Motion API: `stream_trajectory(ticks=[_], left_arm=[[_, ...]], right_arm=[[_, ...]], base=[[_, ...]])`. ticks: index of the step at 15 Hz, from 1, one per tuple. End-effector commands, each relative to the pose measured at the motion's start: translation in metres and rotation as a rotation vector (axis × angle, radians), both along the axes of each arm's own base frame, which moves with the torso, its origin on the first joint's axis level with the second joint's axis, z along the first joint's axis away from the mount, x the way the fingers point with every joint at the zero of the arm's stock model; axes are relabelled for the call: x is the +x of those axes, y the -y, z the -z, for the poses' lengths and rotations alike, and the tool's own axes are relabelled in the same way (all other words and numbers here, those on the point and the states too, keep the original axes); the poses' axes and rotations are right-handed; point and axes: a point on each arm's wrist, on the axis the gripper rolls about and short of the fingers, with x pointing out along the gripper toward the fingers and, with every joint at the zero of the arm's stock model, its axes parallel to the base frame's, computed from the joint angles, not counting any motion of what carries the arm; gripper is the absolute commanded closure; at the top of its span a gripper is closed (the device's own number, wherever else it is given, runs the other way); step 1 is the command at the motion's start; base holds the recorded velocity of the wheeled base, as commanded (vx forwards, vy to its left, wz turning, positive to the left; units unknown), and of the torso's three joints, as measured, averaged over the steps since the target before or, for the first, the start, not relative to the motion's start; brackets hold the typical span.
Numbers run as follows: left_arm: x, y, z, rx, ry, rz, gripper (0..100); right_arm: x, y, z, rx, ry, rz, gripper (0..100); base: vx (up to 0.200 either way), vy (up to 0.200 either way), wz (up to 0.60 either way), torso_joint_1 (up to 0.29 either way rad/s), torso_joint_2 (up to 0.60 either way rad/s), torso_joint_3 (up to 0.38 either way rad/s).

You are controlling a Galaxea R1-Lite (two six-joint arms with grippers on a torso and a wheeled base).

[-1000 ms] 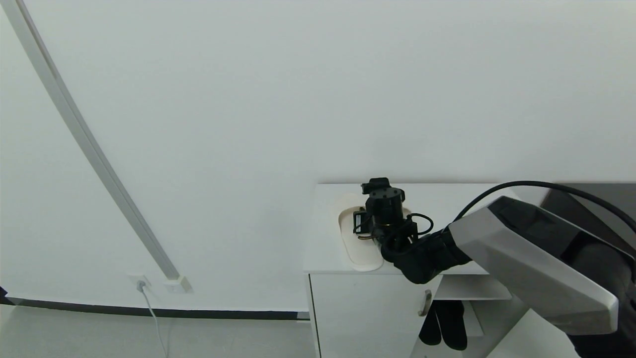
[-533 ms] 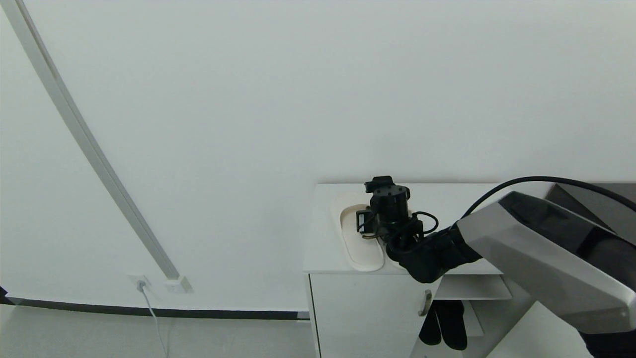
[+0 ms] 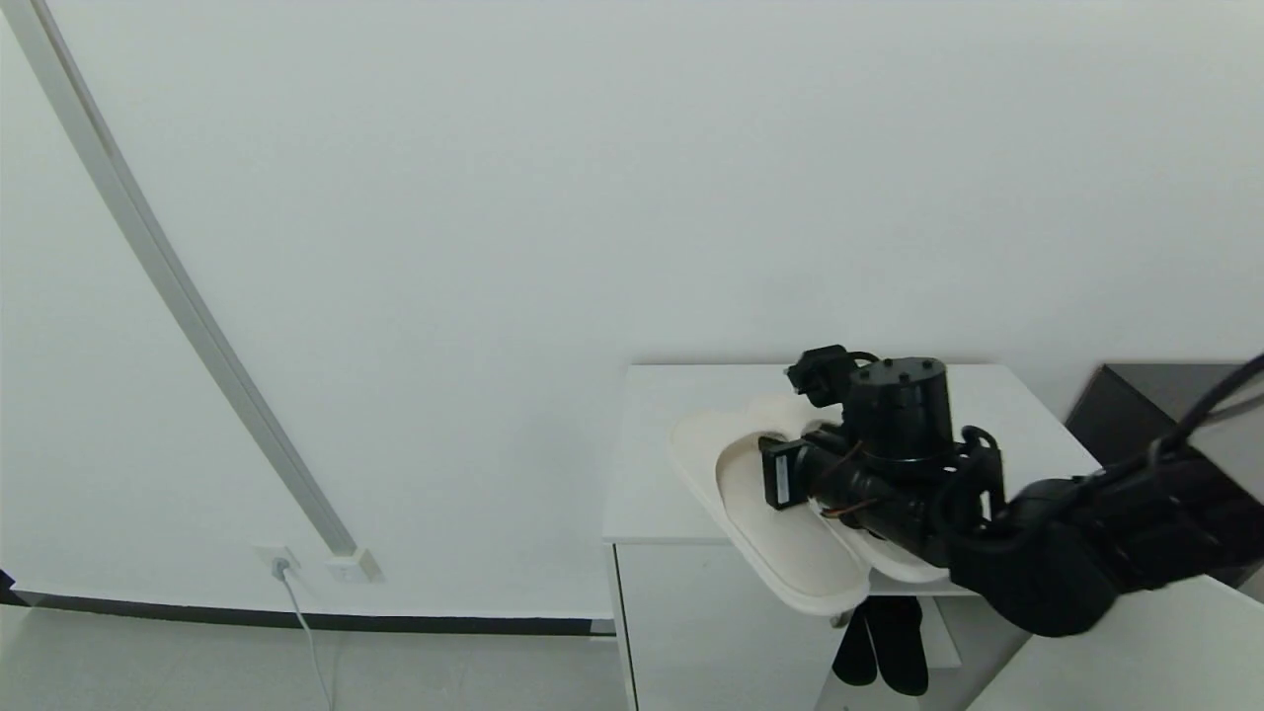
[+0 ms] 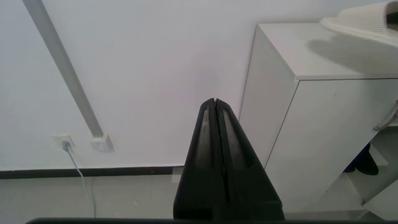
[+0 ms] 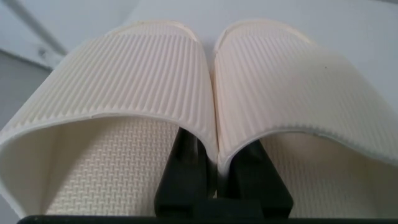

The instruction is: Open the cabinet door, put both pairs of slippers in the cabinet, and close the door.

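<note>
My right gripper (image 5: pixel 211 168) is shut on a pair of white slippers (image 3: pixel 790 533), its fingers pinching the inner walls of both straps (image 5: pixel 155 74) together. The pair hangs tilted over the front edge of the white cabinet's top (image 3: pixel 652 474). Below it, a pair of black slippers (image 3: pixel 879 642) stands in the open right compartment, beside a door panel with a metal handle (image 3: pixel 844 602). My left gripper (image 4: pixel 215 124) is shut and holds nothing. It hovers low, left of the cabinet (image 4: pixel 311 106); the white slippers (image 4: pixel 367 18) and the black slippers (image 4: pixel 364 163) sit at that view's edge.
A white open door panel (image 3: pixel 1096 652) juts out at the lower right. A dark block (image 3: pixel 1136 395) stands right of the cabinet. On the wall to the left are a slanted grey conduit (image 3: pixel 168 267) and a socket with a hanging cable (image 3: pixel 281 571).
The right arm has lifted the white slippers off the cabinet top and drawn them forward and right, so they now overhang the front edge.
</note>
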Motion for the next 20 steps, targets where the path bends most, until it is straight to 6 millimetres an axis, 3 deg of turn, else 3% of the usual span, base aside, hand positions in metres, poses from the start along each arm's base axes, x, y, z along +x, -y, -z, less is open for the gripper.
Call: stream_trajectory(ticks=[1, 4, 6, 8, 10, 17, 20], left_arm=[[0.0, 0.0, 0.0, 0.0, -0.001, -0.001, 100], [0.0, 0.0, 0.0, 0.0, -0.001, -0.001, 100], [0.0, 0.0, 0.0, 0.0, -0.001, -0.001, 100], [0.0, 0.0, 0.0, 0.0, -0.001, -0.001, 100], [0.0, 0.0, 0.0, 0.0, -0.001, -0.001, 100], [0.0, 0.0, 0.0, 0.0, -0.001, -0.001, 100], [0.0, 0.0, 0.0, -0.001, -0.001, -0.001, 100]], right_arm=[[-0.041, 0.033, -0.034, 0.081, 0.033, -0.056, 100], [-0.048, 0.045, -0.031, 0.091, 0.002, -0.039, 100], [-0.056, 0.042, -0.042, 0.116, 0.03, -0.12, 100], [-0.046, 0.03, -0.042, 0.157, 0.123, -0.157, 100], [-0.04, 0.025, -0.03, 0.166, 0.151, -0.137, 100], [-0.061, 0.029, -0.032, 0.093, 0.041, -0.163, 100], [-0.069, 0.031, -0.028, 0.076, 0.022, -0.179, 100]], base=[[0.0, 0.0, 0.0, 0.0, 0.0, 0.0], [0.0, 0.0, 0.0, 0.0, 0.0, 0.0], [0.0, 0.0, 0.0, 0.0, 0.0, 0.0], [0.0, 0.0, 0.0, 0.0, 0.0, 0.0], [0.0, 0.0, 0.0, 0.0, 0.0, 0.0], [0.0, 0.0, 0.0, 0.0, 0.0, 0.0], [-0.2, 0.0, 0.0, 0.01, 0.01, 0.002]])
